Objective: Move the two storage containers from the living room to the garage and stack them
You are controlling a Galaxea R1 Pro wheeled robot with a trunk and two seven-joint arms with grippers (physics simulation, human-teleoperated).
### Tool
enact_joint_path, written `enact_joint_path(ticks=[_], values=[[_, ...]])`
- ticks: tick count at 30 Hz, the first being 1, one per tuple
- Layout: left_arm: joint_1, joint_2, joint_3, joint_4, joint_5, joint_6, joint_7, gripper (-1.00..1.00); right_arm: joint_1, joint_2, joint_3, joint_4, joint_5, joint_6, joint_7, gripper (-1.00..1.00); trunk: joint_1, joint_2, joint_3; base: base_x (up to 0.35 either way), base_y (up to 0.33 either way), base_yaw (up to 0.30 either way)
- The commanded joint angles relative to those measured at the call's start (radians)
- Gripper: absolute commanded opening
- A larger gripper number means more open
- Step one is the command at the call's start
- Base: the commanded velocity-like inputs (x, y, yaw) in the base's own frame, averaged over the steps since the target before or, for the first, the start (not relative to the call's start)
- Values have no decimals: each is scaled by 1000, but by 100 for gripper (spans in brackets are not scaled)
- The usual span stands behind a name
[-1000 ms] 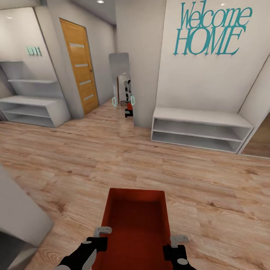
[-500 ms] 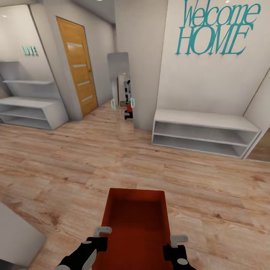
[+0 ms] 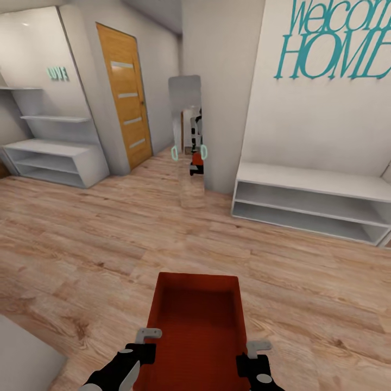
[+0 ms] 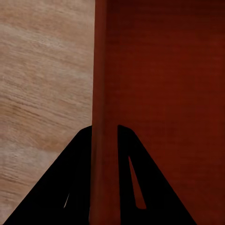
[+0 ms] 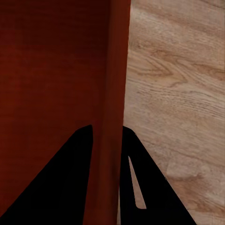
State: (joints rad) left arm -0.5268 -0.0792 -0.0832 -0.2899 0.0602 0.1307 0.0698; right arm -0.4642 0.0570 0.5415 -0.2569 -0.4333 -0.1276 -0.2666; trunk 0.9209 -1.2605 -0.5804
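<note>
Storage container (image 3: 196,320) is hanging before us over the wood plank floor (image 3: 81,228), well short of the orange door (image 3: 126,103). Our left claw (image 4: 104,140) is pinching its one side wall. Our right claw (image 5: 108,140) is pinching the opposite wall.

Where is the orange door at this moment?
In the head view the orange door stands far ahead on the left, set in the white wall between the white shelf unit and the tall mirror.
</note>
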Motion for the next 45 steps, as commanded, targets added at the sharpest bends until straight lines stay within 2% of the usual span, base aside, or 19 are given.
enact_joint_path(ticks=[1, 29, 45], values=[[-1, 1, -9, -3, 12, 6, 11, -100, -1, -16, 3, 10, -16, -7, -6, -100, 1, 0, -1, 323, 0, 268], [-1, 1, -9, -3, 12, 6, 11, -100, -1, -17, 3, 10, -16, -7, -6, -100, 1, 0, -1, 323, 0, 269], [-1, 1, -10, -3, 12, 6, 11, -100, -1, -17, 3, 10, -16, -9, -6, -100, 1, 0, -1, 323, 0, 19]])
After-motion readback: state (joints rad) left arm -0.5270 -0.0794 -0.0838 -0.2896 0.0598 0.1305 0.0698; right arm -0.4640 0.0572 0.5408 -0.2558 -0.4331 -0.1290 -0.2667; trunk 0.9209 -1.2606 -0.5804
